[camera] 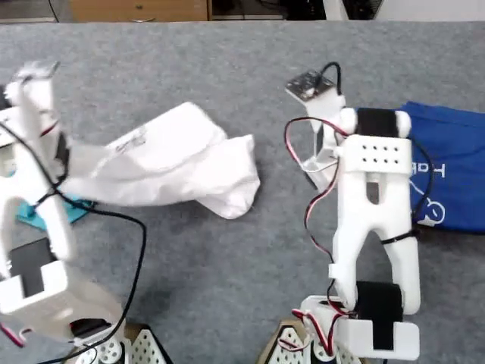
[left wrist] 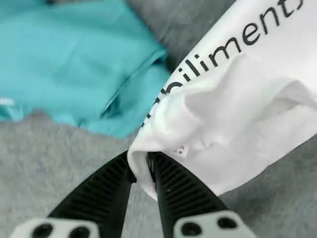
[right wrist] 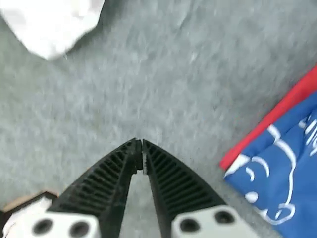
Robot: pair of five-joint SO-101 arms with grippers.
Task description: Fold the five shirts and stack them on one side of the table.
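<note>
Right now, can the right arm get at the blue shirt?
Probably yes. The blue shirt lies uncovered just beside the right gripper, with bare gray table between them. Its fingers are shut and empty, so they would need to open first.

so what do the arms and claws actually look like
The left arm and right arm are white plastic shells with black motor blocks. Red, white and black cables run along the right one; a black cable trails from the left. The right arm has a panel of small round holes. The left claw and right claw have black ribbed, tapering fingers on white mounts.
</note>
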